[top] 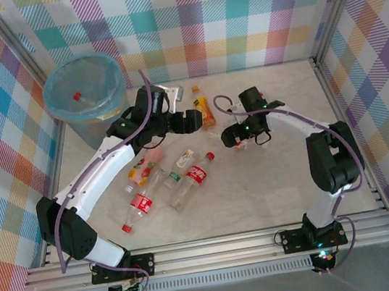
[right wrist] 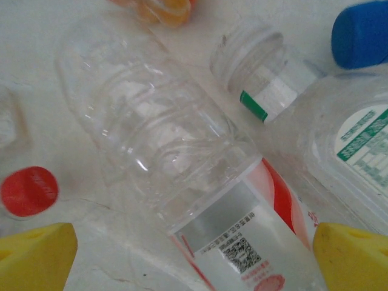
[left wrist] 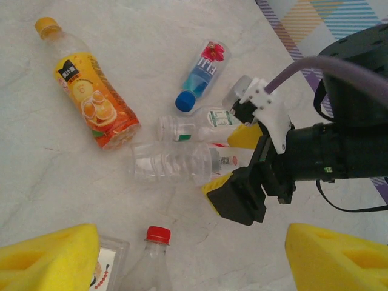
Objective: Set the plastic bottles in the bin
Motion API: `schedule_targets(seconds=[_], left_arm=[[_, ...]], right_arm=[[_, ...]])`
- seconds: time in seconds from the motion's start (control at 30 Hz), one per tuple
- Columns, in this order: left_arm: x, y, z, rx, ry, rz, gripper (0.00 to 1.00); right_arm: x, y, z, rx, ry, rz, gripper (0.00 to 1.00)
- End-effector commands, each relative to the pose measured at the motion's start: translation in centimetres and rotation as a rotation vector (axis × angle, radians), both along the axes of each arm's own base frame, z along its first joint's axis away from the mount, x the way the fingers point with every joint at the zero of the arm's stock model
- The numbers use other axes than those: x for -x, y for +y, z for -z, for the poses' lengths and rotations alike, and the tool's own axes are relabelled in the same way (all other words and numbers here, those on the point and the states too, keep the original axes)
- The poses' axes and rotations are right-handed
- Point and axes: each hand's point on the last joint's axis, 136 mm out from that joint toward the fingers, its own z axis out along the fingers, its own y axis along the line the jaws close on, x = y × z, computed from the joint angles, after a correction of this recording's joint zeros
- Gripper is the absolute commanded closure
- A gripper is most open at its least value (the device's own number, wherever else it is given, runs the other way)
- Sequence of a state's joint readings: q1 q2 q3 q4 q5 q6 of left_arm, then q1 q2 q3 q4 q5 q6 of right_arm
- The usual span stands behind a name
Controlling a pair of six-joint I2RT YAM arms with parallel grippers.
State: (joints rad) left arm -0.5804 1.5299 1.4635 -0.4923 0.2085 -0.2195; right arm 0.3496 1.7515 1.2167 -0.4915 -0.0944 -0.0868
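Yellow pads (right wrist: 36, 254) of the right gripper (right wrist: 194, 257) stand wide, the clear bottle (right wrist: 163, 145) slanting between them, seemingly untouched; left gripper (left wrist: 194, 257), farther off, gapes empty

- Small clear plastic bottle with blue cap and blue-pink label (left wrist: 204, 68), far side of the table: "FIJI" in white letters.
- Clear bottle with red cap and red label (top: 196, 174), mid-table: white Coca-Cola script.
- Crushed clear bottle with red-and-white label (right wrist: 182, 157): a QR code on a silver panel, small print below unreadable.
- Clear bottle with green-and-white label (right wrist: 357, 142), right of it: table of small print, too blurred.
- Orange juice bottle with yellow cap (left wrist: 91, 97), left: black tag with white characters, not legible.
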Motion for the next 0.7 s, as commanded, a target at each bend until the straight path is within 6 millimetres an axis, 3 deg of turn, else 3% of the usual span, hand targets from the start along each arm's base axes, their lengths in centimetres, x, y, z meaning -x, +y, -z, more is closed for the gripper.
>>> schedule_targets(seconds=[0.0,0.47,0.67], left_arm=[[0.2,0.3,-1.3,0.031,-0.039,-0.010,0.20],[0.3,1.1,-0.8,-0.006,-0.050,-0.020,0.19],[0.3,1.2,-1.0,-0.016,-0.054,-0.022,0.19]], right_arm=[[-0.4,-0.3,0.7,0.028,-0.004,-0.029,0.00],[2.2,0.4,3.5,-0.038,0.127,-0.009,0.03],[2.3,0.3,3.7,-0.029,0.142,0.001,0.09]])
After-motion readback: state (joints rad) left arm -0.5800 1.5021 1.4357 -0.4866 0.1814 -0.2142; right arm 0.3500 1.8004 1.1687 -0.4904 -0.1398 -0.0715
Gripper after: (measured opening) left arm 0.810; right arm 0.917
